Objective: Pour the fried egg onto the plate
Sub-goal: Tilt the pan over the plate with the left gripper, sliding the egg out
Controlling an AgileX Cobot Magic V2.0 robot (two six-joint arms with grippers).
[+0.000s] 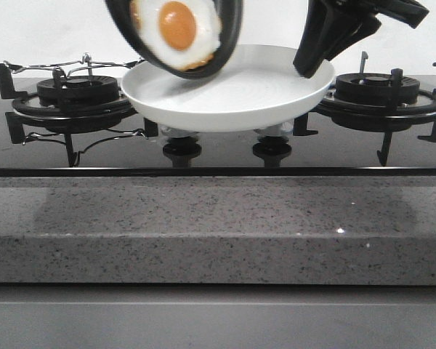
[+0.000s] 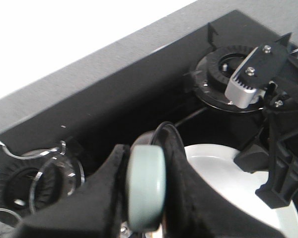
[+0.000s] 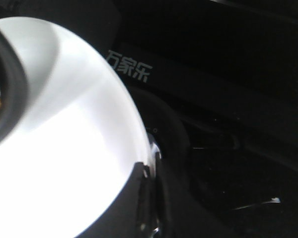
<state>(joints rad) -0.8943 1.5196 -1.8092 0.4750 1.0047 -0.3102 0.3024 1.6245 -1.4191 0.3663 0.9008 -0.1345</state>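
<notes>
Lying inside a black frying pan (image 1: 229,43): the fried egg (image 1: 176,29), a cream-white disc with a wavy edge and a round orange yolk near its middle, a little browned at the lower rim. Tilting steeply toward the camera, that pan, its low edge hanging just above the plate (image 1: 276,94) at the plate's left side, the egg resting against the pan floor. Showing wide, shallow and plain white, the plate, its rim gently raised, held up above the dark glass hob (image 1: 218,149) between the two burners (image 1: 76,91), over the pair of control knobs (image 1: 182,149).

Gripping the pan's pale grey-green handle (image 2: 146,188) between black padded fingers (image 2: 181,163), the left gripper (image 2: 146,171), closed firmly around it in the left wrist view. Pinching the plate's right rim, the right gripper (image 1: 316,62), one dark finger (image 3: 121,208) lying over the white inner surface in the right wrist view, the other hidden under the rim.

Running across the foreground, a speckled grey stone counter (image 1: 218,233).
</notes>
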